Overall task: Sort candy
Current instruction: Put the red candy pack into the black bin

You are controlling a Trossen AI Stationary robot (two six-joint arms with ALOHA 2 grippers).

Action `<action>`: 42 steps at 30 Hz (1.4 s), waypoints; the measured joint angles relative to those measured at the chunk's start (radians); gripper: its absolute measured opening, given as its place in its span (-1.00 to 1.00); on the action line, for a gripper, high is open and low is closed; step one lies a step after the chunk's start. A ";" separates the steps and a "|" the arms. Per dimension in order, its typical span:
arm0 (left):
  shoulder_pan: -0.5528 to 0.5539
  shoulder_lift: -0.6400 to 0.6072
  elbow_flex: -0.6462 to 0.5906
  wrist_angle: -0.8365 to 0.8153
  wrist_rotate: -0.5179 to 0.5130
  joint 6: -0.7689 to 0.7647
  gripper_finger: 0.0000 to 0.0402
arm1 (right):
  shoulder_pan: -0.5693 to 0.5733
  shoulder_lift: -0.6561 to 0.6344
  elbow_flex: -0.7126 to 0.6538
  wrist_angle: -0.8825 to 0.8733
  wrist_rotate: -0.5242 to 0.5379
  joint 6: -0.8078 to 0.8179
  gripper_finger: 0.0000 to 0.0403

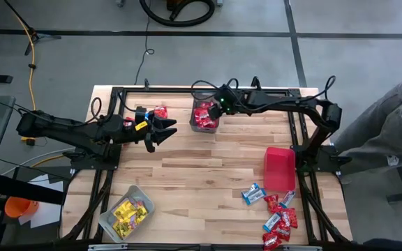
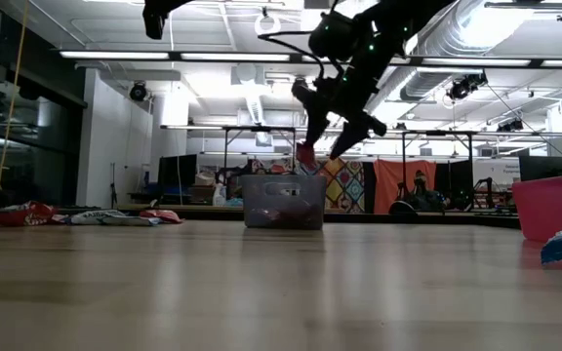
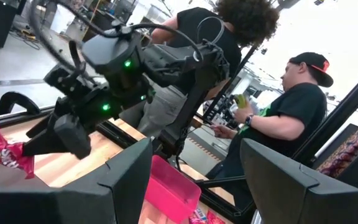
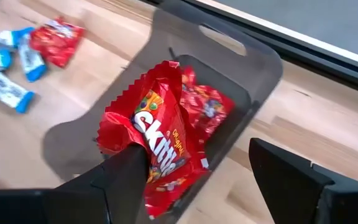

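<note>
Red "Skittles Original" packet at the open right tool.

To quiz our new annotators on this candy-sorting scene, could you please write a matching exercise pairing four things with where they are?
Things:
1 yellow candy
2 blue candy
3 red bin
4 right gripper

Places:
A over the clear bin of red candy
B set on the table's right half
C loose, among red packets
D in the grey bin

Pairs: 1-D, 2-C, 3-B, 4-A.
</note>
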 joint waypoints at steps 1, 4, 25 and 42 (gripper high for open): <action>0.000 0.000 0.000 0.000 0.000 0.000 0.16 | 0.001 0.005 0.000 -0.005 0.010 0.004 0.35; 0.000 0.000 0.000 0.000 -0.001 0.000 0.16 | 0.010 0.030 0.000 -0.028 0.036 0.028 0.35; 0.000 0.000 0.001 -0.027 -0.023 0.000 0.16 | 0.048 0.014 0.000 -0.194 0.171 -0.029 0.34; 0.001 0.000 0.001 -0.102 -0.069 -0.019 0.16 | 0.171 -0.357 0.000 -0.244 0.163 -0.197 0.34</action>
